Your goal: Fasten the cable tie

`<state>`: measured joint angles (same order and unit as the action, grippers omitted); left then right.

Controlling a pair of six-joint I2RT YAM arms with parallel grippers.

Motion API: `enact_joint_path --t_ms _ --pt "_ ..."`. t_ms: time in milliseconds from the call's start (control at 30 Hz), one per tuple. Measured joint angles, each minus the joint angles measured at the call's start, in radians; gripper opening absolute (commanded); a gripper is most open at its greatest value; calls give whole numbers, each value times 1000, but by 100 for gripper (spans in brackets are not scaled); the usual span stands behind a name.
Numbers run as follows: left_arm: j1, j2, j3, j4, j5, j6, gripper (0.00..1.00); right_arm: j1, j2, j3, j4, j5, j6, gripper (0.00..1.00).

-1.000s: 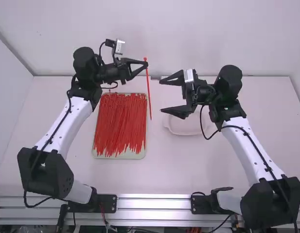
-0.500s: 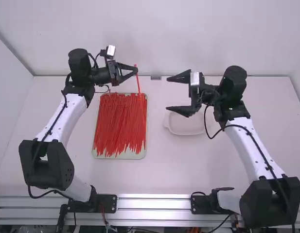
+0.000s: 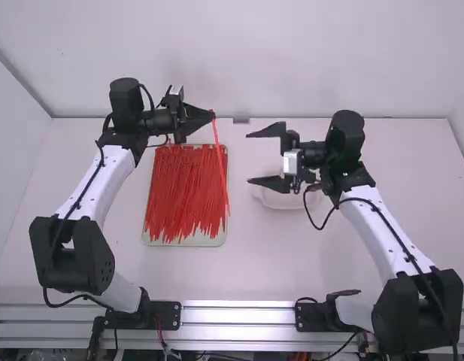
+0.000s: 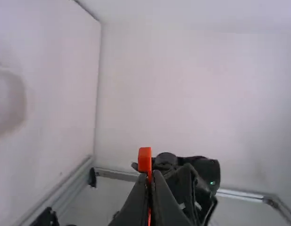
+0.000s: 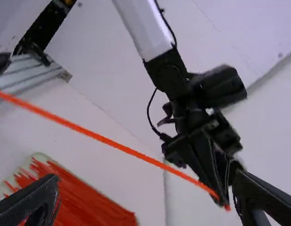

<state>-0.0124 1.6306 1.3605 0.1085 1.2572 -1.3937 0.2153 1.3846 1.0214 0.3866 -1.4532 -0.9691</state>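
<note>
Red cable tie (image 3: 220,162), held at its head end by the left gripper (image 3: 207,116). The fingers (image 4: 163,207) are pressed fully together on it. In the left wrist view the square head stands just clear of the tips, and the strap below it shows as a thin red line between the fingers. A dark shape with a small green light sits behind the tips, too indistinct to identify.

Right gripper (image 3: 263,156): fingers spread wide, nothing between them. It sits to the right of the tie and apart from it, over the left part of a white dish (image 3: 292,200), which it partly covers.

Tie axis, high view: the head is at the far side of the bench (image 3: 81,188). The strap runs straight toward the camera, leaning slightly right. The tail end comes over the right margin of the tray (image 3: 216,242) of loose red ties (image 3: 183,192). It is red on red there, so the exact tip is hard to pick out, and I cannot tell whether it touches the pile.

Right wrist view: the strap crosses as one straight diagonal. One end is cut off at the picture edge; the other is pinched in the left gripper's tips.
</note>
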Motion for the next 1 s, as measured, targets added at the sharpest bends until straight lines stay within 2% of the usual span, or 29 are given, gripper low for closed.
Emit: enact_joint_path --t_ms 267,400,500,667,700,733,900,1000 --pt "-2 0 0 -2 25 -50 2 71 0 -38 -1 -31 -332 98" --pt "-16 0 0 -4 21 -55 2 96 0 -38 33 -63 -400 99" --pt "-31 0 0 -3 12 -55 2 107 0 -38 46 -75 -421 94" --pt "-57 0 0 0 -5 -55 2 114 0 -38 48 -88 -438 78" --pt "-57 0 0 0 -6 -54 2 115 0 -38 48 -89 -438 73" --pt "-57 0 0 -3 -11 -55 2 116 0 -38 49 -89 -443 64" --pt "-56 0 0 -4 -22 -54 2 117 0 -38 48 -89 -446 44" --pt "-55 0 0 -4 -28 -55 2 126 0 -38 49 -89 -447 39"
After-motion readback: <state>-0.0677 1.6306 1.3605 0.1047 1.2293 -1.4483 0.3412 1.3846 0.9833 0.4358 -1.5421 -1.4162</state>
